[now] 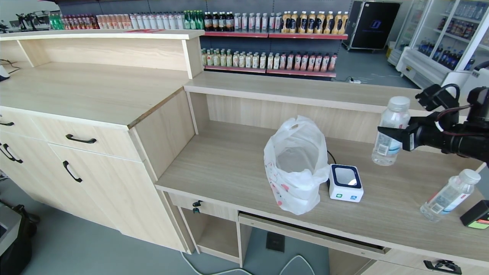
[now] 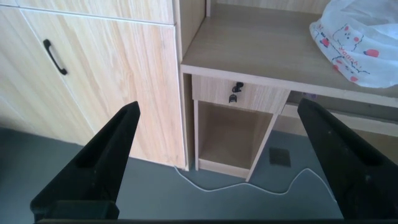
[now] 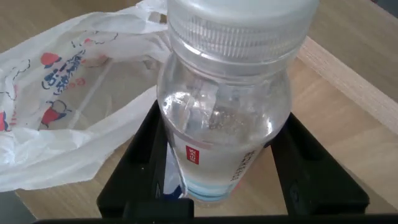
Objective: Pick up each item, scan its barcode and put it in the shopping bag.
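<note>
My right gripper (image 1: pixel 391 134) is shut on a clear water bottle (image 1: pixel 390 131) with a white cap, held upright in the air above the counter, to the right of the scanner. In the right wrist view the bottle (image 3: pixel 224 118) sits between the two black fingers (image 3: pixel 134 168). The white plastic shopping bag (image 1: pixel 296 164) stands open on the counter, and the small white barcode scanner (image 1: pixel 345 182) is right beside it. A second clear bottle (image 1: pixel 449 195) stands upright at the counter's right end. My left gripper (image 2: pixel 217 162) hangs open high over the floor, in front of the cabinet.
A dark object with green and red marks (image 1: pixel 475 215) lies at the counter's right edge. A raised wooden ledge (image 1: pixel 290 89) runs behind the counter. Tall cabinet with drawers (image 1: pixel 76 141) on the left. Open cubby (image 2: pixel 233 137) below the counter.
</note>
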### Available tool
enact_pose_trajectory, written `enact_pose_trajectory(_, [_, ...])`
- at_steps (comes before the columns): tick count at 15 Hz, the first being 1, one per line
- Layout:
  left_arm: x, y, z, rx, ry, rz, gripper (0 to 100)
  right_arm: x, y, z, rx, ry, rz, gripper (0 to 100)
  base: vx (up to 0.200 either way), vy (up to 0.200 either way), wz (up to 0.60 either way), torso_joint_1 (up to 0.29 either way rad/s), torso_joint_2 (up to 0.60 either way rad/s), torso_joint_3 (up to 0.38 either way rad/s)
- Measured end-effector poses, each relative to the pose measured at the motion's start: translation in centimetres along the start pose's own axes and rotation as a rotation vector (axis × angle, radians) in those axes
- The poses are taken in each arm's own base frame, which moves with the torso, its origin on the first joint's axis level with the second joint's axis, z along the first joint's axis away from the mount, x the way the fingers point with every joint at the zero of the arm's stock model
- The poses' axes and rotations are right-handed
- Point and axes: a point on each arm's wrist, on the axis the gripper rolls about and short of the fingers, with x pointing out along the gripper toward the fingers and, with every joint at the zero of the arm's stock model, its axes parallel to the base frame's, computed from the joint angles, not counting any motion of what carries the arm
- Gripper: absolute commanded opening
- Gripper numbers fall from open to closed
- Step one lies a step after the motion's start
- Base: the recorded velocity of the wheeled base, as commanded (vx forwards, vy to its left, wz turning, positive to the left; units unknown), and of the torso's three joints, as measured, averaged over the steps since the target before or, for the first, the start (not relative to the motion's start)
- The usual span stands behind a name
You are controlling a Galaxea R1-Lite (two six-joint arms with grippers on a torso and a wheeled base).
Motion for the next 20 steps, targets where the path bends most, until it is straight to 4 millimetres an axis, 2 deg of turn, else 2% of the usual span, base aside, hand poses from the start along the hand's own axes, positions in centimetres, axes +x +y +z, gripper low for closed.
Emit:
enact_pose_trajectory(2, [0.0, 0.0, 0.0, 0.0, 0.0, 0.0, 100, -4.4, -0.7, 0.3, 0.089, 0.059, -0.115, 0, 0.0, 0.0, 0.3, -0.001, 0.0, -0.001])
enact_pose_trajectory(3, [0.0, 0.0, 0.0, 0.0, 0.0, 0.0, 100, -5.8, -0.9, 0.5, 0.129, 0.06, -0.154, 0, 0.0, 0.0, 0.6, -0.002, 0.0, 0.007])
enact_pose_trajectory(5, [0.0, 0.0, 0.0, 0.0, 0.0, 0.0, 100, -7.4, -0.8, 1.4, 0.166, 0.016, -0.19, 0, 0.0, 0.0, 0.6, -0.002, 0.0, 0.0])
enact_pose_trajectory(7, [0.0, 0.0, 0.0, 0.0, 0.0, 0.0, 100, -7.6, -0.7, 2.0, 0.189, -0.019, -0.223, 0, 0.0, 0.0, 0.6, 0.0, 0.0, 0.0])
enact_pose_trajectory(10, [0.0, 0.0, 0.0, 0.0, 0.0, 0.0, 100, -5.7, -1.0, 2.8, 0.217, -0.08, -0.279, 0, 0.0, 0.0, 0.6, 0.007, 0.0, 0.001])
enact_pose_trajectory(13, [0.0, 0.0, 0.0, 0.0, 0.0, 0.001, 100, -2.3, -1.1, 2.3, 0.233, -0.129, -0.26, 0, 0.0, 0.0, 0.0, 0.0, 0.0, 0.0])
enact_pose_trajectory(17, [0.0, 0.0, 0.0, 0.0, 0.0, 0.0, 100, 3.3, -0.7, -1.4, 0.26, -0.088, -0.211, 0, 0.0, 0.0, 0.0, 0.0, 0.0, 0.0])
enact_pose_trajectory(20, [0.0, 0.0, 0.0, 0.0, 0.0, 0.0, 100, 5.8, -0.3, -4.4, 0.269, -0.053, -0.192, 0, 0.0, 0.0, 0.0, 0.0, 0.0, 0.0])
